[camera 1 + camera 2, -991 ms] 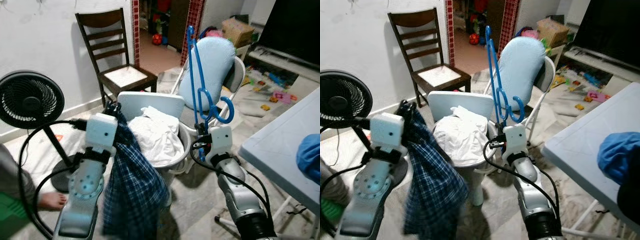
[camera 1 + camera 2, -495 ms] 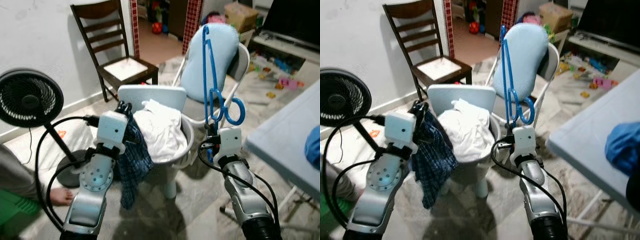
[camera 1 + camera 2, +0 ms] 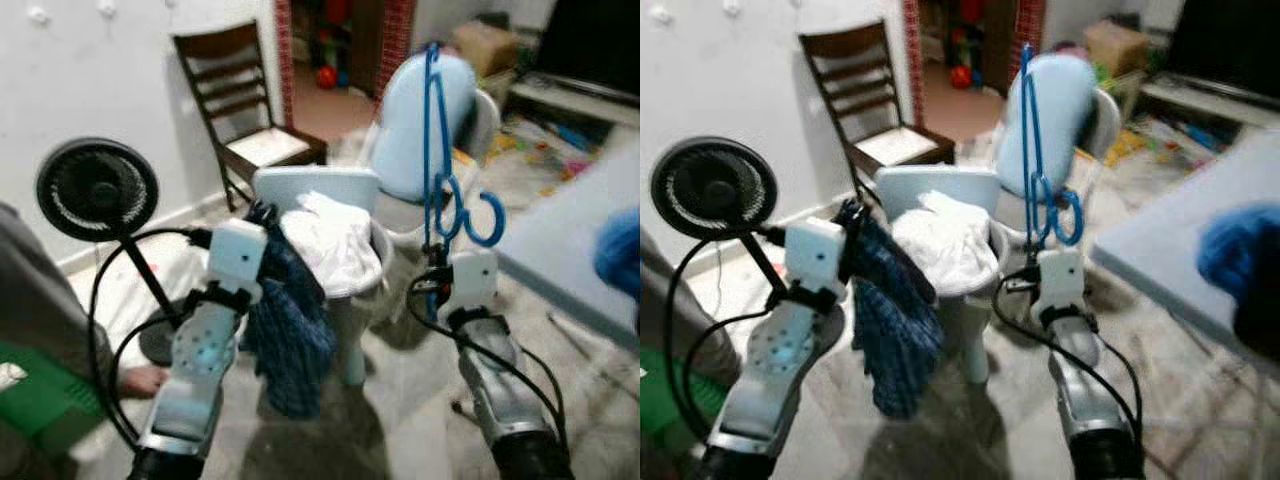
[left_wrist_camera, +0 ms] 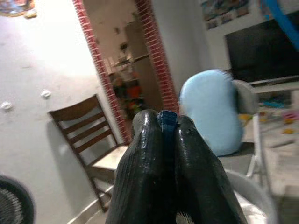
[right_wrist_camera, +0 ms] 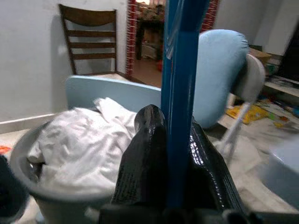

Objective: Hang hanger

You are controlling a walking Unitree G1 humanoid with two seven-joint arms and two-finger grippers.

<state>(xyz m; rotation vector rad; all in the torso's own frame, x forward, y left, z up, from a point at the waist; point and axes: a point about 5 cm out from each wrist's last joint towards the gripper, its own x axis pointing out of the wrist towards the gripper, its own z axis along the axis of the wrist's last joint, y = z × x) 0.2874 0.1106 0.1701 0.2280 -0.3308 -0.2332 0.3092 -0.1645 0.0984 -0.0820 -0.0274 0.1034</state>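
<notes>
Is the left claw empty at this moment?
No, the left claw is shut on the blue plaid cloth, which hangs down from it beside the basket.

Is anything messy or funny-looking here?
Yes. Toys lie scattered on the floor at the far right. The left gripper dangles a plaid shirt beside the heaped basket, and the right gripper holds the blue hanger bare and upright.

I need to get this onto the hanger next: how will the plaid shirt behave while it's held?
The plaid shirt droops in loose folds from the left gripper, so it is probably floppy and light. Pinched at one spot, it may swing and bunch near the blue hanger.
</notes>
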